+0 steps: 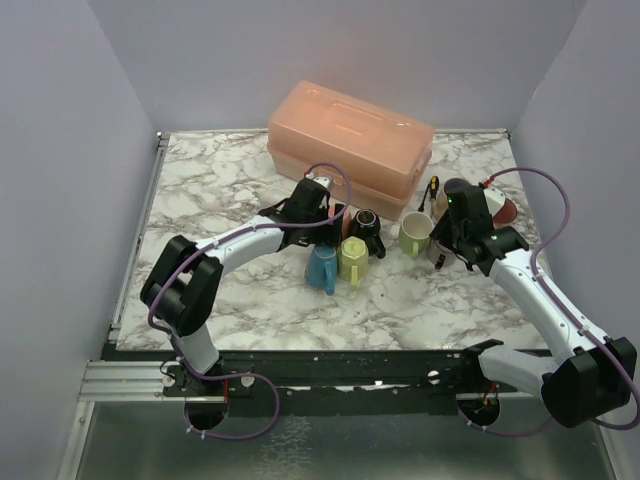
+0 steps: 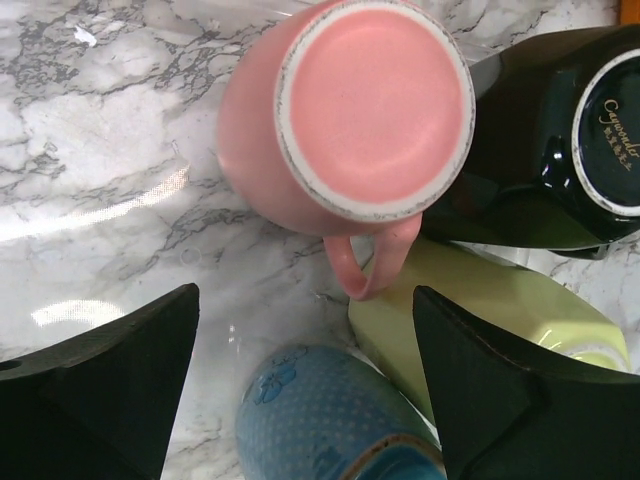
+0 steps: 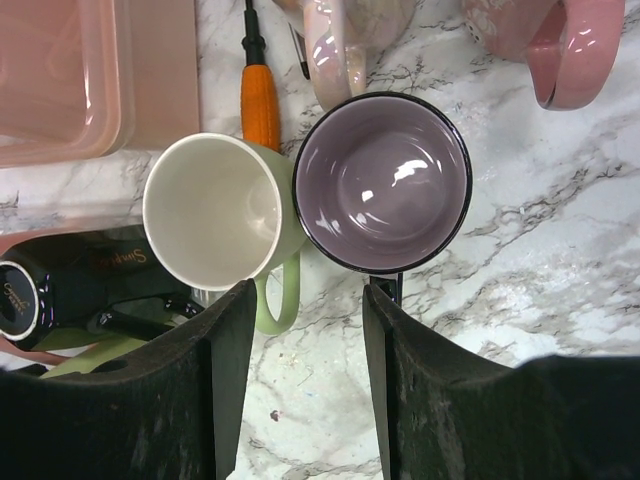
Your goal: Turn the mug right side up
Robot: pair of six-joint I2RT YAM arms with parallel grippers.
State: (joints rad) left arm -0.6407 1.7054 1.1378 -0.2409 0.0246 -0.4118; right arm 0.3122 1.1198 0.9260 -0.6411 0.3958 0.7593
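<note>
A pink mug [image 2: 370,110] stands upside down on the marble table, base up, its handle toward my left gripper [image 2: 305,292]; a sliver of it shows in the top view [image 1: 345,216]. The left gripper is open and empty just short of the handle [image 2: 365,265]. A black mug [image 2: 540,150] stands upside down right beside the pink one. My right gripper [image 3: 308,290] is open and empty, just short of an upright purple-lined mug [image 3: 382,180] and an upright light green mug [image 3: 215,215].
A blue mug [image 2: 320,420] and a yellow-green mug [image 2: 480,310] crowd the space between the left fingers. A salmon plastic box [image 1: 350,145] stands behind. An orange-handled screwdriver [image 3: 259,100], a pearly mug [image 3: 335,45] and another pink mug [image 3: 560,50] lie beyond the right gripper.
</note>
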